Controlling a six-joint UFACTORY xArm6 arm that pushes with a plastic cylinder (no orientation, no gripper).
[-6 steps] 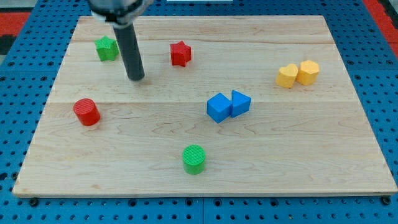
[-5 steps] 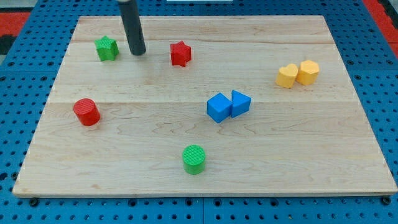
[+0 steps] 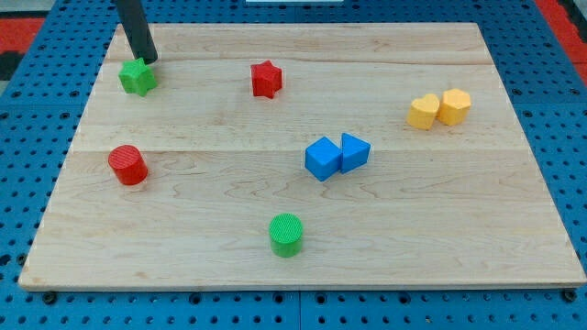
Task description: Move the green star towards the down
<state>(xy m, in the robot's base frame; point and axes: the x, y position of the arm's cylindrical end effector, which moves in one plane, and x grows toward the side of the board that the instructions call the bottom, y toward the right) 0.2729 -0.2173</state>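
The green star (image 3: pixel 138 77) lies near the top left corner of the wooden board (image 3: pixel 293 238). My tip (image 3: pixel 146 59) stands just behind the star, at its upper right edge, touching or almost touching it. The dark rod runs up out of the view's top.
A red star (image 3: pixel 266 79) lies to the right of the green star. A red cylinder (image 3: pixel 127 165) is at the left. Two blue blocks (image 3: pixel 336 156) touch near the middle. A green cylinder (image 3: pixel 286 235) is near the bottom. Two yellow blocks (image 3: pixel 438 109) touch at the right.
My tip moved back and then left, from the star's lower right to just behind it. The green star shifted left and slightly down.
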